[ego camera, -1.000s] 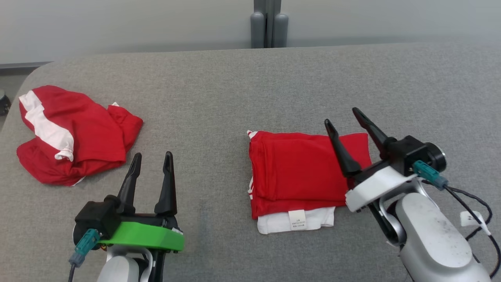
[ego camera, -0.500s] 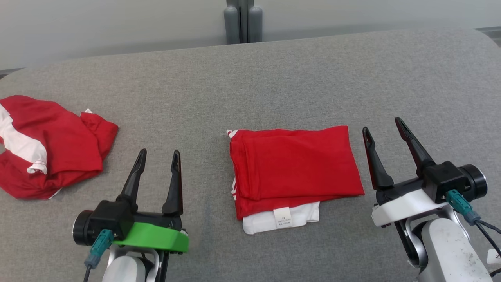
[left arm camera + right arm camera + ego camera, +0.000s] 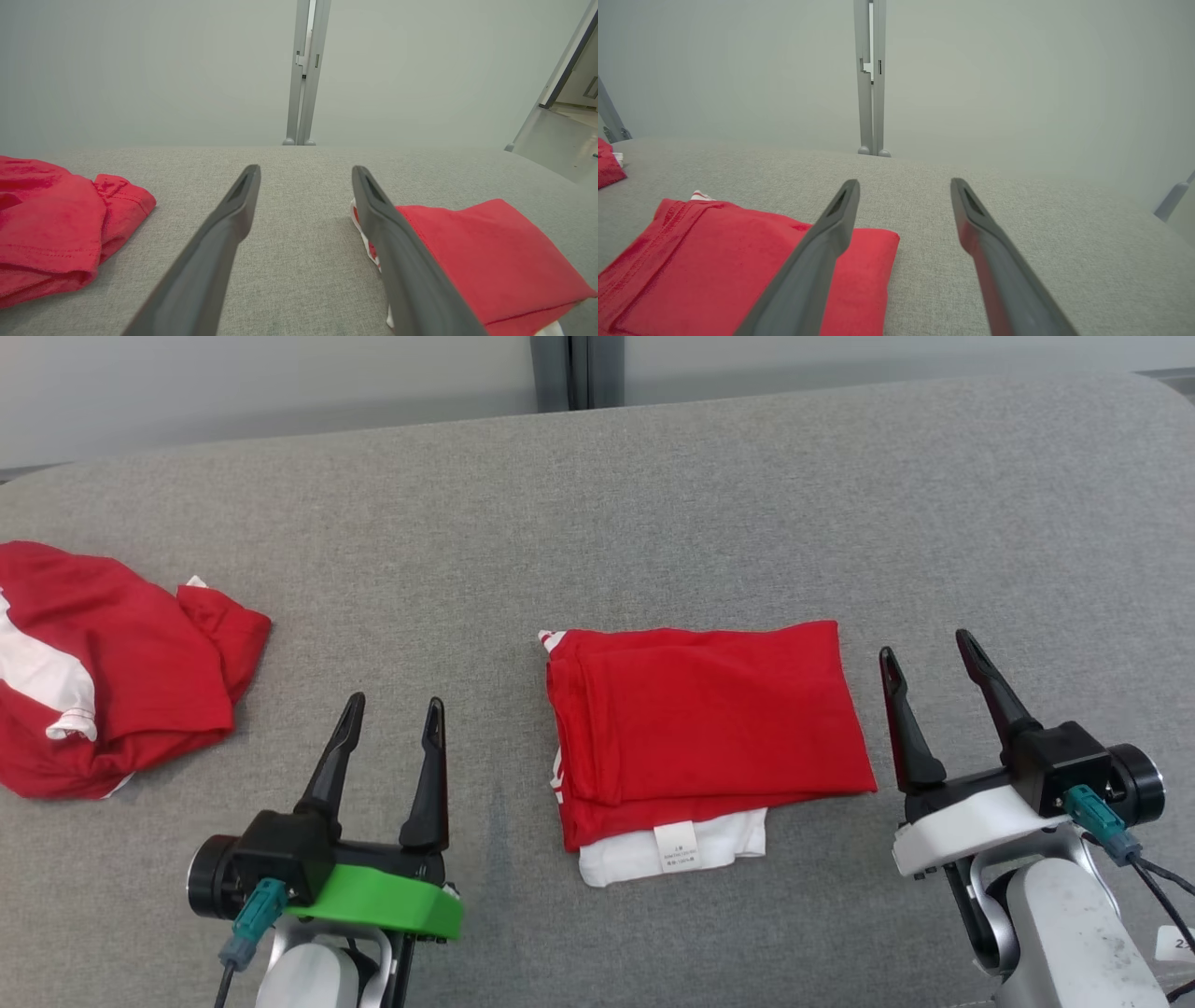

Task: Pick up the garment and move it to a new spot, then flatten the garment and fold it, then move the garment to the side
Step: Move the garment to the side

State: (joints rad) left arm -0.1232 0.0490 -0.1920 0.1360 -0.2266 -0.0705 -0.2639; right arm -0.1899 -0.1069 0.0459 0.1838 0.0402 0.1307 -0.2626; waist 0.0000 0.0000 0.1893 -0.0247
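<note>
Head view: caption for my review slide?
Folded red garment lies on grey surface between open left gripper and open right gripper.

Light falls soft, even and bright over the grey worktop (image 3: 653, 504), coming from above: shadows sit close under things and stay faint. A thin dark line runs under the folded garment (image 3: 709, 709) along its 6 o'clock edge. The head view is fairly sharp, though the label print is too small to read. In the wrist views the fingers (image 3: 210, 261) of the left end effector (image 3: 304, 169) and the right end effector (image 3: 903, 182) blur toward 6 o'clock. The wall (image 3: 140, 70) reads as a hazy pale wash. The door frame (image 3: 560, 60) at 2 o'clock leans with wide-angle distortion.
</note>
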